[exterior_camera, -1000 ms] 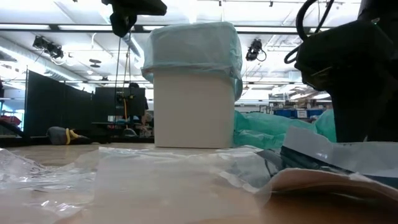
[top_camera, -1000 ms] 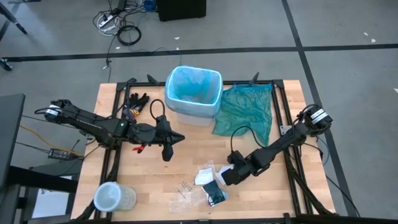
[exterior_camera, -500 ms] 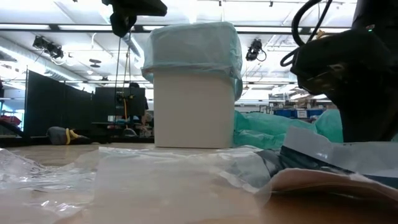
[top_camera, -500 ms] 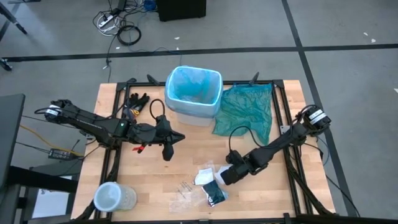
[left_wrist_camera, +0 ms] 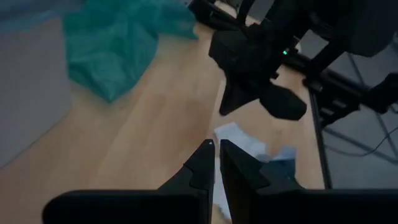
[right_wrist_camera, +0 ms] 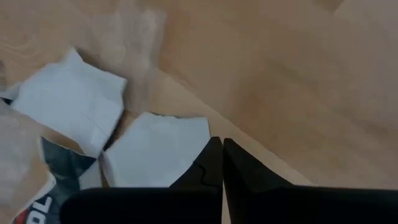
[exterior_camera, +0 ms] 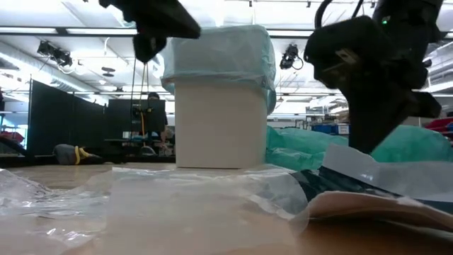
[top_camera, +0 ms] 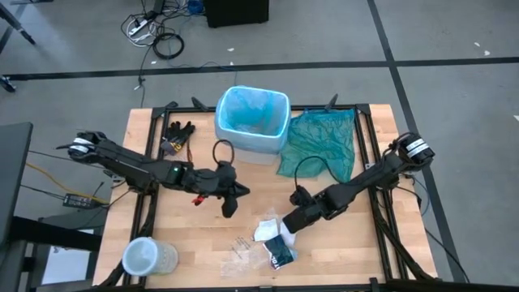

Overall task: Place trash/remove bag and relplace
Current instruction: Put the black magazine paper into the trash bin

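Right gripper, jaws closed and empty, hangs just above the light, floppy paper trash; best pinched at a raised edge

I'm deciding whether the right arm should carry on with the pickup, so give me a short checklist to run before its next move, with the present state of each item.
1. Right gripper holds a scrap: not ok. Its fingers are shut with nothing seen between them.
2. Trash within reach: ok. White paper pieces lie on the table right by the fingertips.
3. Bin ready: ok. It stands upright with the light blue bag lining it and its mouth open.
4. Left gripper clear of the work: ok. It sits apart from the right gripper, with nothing seen in it.
5. Teal bag out of the way: ok. It lies beside the bin.
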`<action>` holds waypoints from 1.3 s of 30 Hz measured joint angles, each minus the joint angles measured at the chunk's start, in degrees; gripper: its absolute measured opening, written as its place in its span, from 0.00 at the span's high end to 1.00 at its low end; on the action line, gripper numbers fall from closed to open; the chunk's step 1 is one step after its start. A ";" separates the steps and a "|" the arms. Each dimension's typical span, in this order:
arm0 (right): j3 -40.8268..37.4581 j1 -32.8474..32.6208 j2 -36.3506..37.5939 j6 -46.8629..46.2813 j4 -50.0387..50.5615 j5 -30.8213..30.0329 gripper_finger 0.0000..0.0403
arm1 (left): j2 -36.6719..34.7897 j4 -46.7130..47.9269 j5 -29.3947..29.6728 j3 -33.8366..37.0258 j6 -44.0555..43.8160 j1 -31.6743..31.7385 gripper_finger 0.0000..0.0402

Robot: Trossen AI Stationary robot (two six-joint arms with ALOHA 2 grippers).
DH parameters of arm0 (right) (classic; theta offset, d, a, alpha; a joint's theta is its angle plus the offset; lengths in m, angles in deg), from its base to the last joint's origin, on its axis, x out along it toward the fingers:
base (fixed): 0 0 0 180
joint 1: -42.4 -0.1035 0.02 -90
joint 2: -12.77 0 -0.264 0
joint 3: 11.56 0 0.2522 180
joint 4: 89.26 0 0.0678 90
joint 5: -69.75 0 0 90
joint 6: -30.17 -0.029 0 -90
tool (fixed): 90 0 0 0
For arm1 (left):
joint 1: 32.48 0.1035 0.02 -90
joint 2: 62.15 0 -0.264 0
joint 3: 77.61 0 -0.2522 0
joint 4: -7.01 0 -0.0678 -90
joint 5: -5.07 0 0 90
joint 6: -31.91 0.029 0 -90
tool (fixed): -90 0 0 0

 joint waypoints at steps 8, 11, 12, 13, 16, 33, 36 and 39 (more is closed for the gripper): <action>0.80 1.89 5.33 5.11 3.25 1.69 0.98 | 5.08 -10.11 -11.17 -0.02 0.18 0.63 0.91; 0.80 0.70 7.70 5.10 3.44 2.73 0.98 | 6.95 -10.23 -16.60 -0.02 2.44 0.63 0.91; 0.80 0.03 8.73 4.52 3.67 1.99 0.99 | 7.41 -10.29 -17.14 -0.02 3.23 0.61 0.92; 0.80 -0.70 9.98 4.00 4.06 0.68 0.99 | 7.80 -10.27 -17.39 -0.02 3.93 0.61 0.92; 0.83 -2.54 13.72 1.33 5.97 -2.80 1.00 | 9.46 -12.25 -18.18 -0.02 6.88 0.63 0.95; 0.85 -7.07 2.66 7.17 -14.52 1.73 0.79 | 14.81 -21.84 -22.67 -0.01 7.12 0.63 0.95; 0.85 -7.09 -0.85 6.57 -15.10 4.45 0.69 | 14.81 -21.60 -23.25 0.00 6.45 0.63 0.95; 0.85 -7.07 -3.40 5.10 -16.46 5.83 0.60 | 14.81 -21.71 -23.41 -0.02 6.12 0.63 0.95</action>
